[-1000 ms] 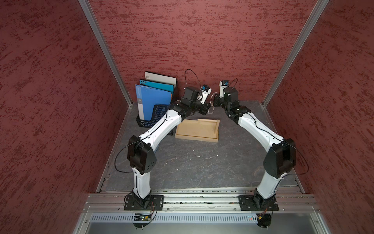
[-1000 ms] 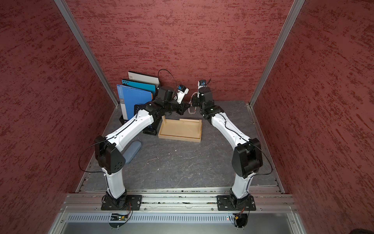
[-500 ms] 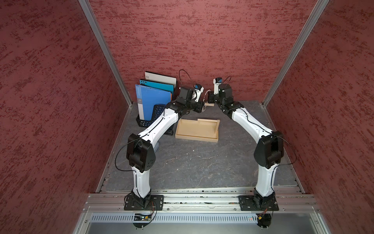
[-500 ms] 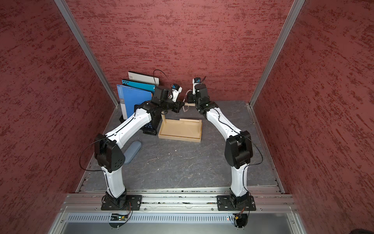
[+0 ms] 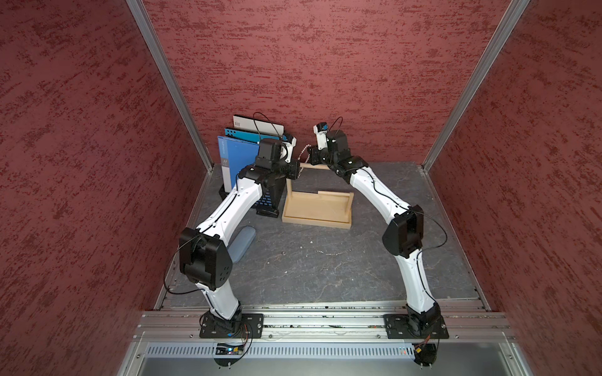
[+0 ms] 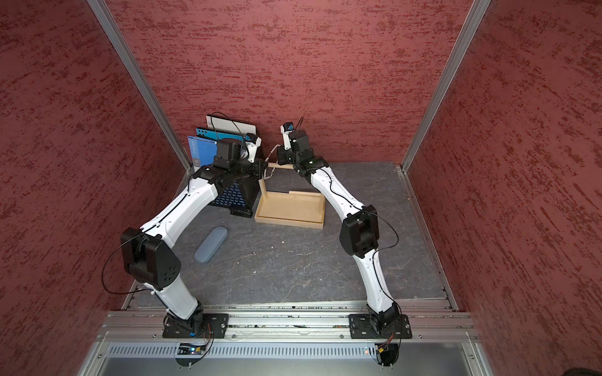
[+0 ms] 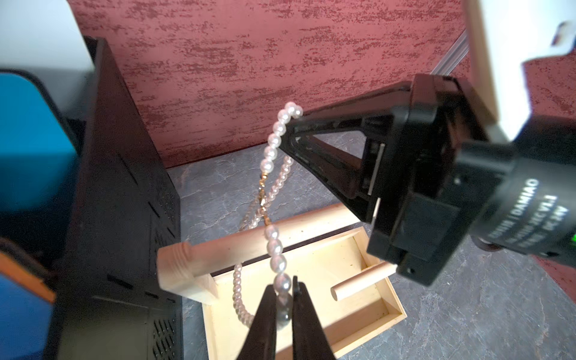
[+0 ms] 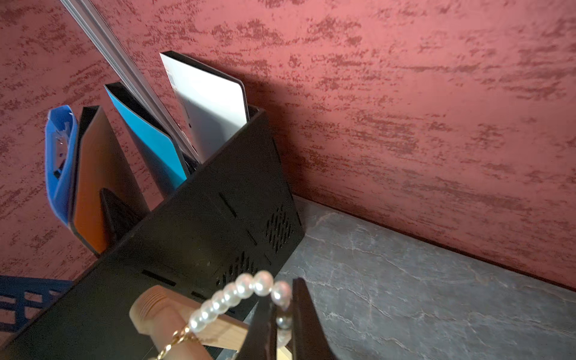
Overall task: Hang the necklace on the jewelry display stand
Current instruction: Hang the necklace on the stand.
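The left arm (image 5: pixel 241 201) rises from its base at the near edge of the surface (image 5: pixel 325 280), bends at the elbow and reaches forward and inward past the black rack (image 5: pixel 273 195). Its wrist ends at the post end of the stand (image 5: pixel 315 224). The left end effector (image 7: pixel 283 288) is nearly closed, its two black fingers pinching a pearl of the necklace (image 7: pixel 273 141) and a dark bead just below it.

The necklace is a loop of small white pearls with a short run of gold links. From the left end effector one strand climbs across the near side of the dowel (image 7: pixel 230 246) and on up to the other grip. In the left wrist view a second strand passes behind the dowel and sags toward the tray (image 7: pixel 327 271). I cannot tell whether the pearls rest on the dowel or only cross it.

The stand is pale wood and stands upright just beside the rack, near the back wall.

The right arm (image 5: pixel 374 192) mirrors the left, arching up and inward over the stand. The right end effector (image 8: pixel 283 293) is also almost closed, clamping pearls at the top of the loop, seemingly above the dowel. The two end effectors are close together, with the necklace stretched between them.
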{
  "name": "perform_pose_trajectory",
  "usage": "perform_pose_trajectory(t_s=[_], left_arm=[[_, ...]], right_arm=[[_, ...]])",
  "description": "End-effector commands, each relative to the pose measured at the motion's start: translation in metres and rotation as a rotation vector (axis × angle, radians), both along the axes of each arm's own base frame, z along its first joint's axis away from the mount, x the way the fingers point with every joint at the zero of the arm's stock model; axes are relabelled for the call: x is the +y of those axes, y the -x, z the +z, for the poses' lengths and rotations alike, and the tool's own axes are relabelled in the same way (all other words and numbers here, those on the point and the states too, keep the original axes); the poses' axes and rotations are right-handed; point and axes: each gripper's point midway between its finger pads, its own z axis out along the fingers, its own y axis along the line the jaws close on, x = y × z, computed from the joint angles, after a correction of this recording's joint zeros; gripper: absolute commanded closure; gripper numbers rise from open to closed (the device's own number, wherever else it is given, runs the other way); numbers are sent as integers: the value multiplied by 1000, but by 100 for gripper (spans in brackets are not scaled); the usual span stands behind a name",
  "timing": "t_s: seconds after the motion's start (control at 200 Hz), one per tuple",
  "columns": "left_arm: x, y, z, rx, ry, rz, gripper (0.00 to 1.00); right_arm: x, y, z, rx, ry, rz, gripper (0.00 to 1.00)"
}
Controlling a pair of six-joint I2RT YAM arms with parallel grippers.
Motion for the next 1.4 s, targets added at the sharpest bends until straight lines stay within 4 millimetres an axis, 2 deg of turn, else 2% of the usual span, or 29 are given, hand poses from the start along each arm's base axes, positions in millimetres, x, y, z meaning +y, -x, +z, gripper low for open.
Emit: perform_pose_trajectory(t_s=[0.0, 0.115, 0.26, 0.441, 0.666, 0.781, 0.917, 1.147, 1.398], left_arm=[[10, 3, -6, 10, -15, 8, 87], [16, 2, -14, 26, -21, 14, 87], [13, 5, -27, 61, -22, -5, 87], [8, 13, -29, 67, 0, -38, 86], [6, 18, -40, 82, -3, -50, 85], [6, 15, -38, 72, -4, -43, 84], [6, 12, -34, 60, -6, -42, 84], [9, 11, -30, 51, -15, -36, 84], [14, 14, -28, 42, -28, -27, 83]], right_arm=[[10, 4, -7, 24, 10, 71, 100], [17, 6, -17, 35, 13, 112, 100], [17, 8, -25, 44, 46, 132, 99], [17, 8, -29, 45, 65, 141, 98], [23, 10, -35, 49, 62, 174, 85], [24, 11, -35, 49, 60, 186, 77], [26, 15, -30, 40, 58, 208, 70], [25, 17, -24, 28, 68, 214, 66], [29, 27, 6, -26, 46, 224, 65]])
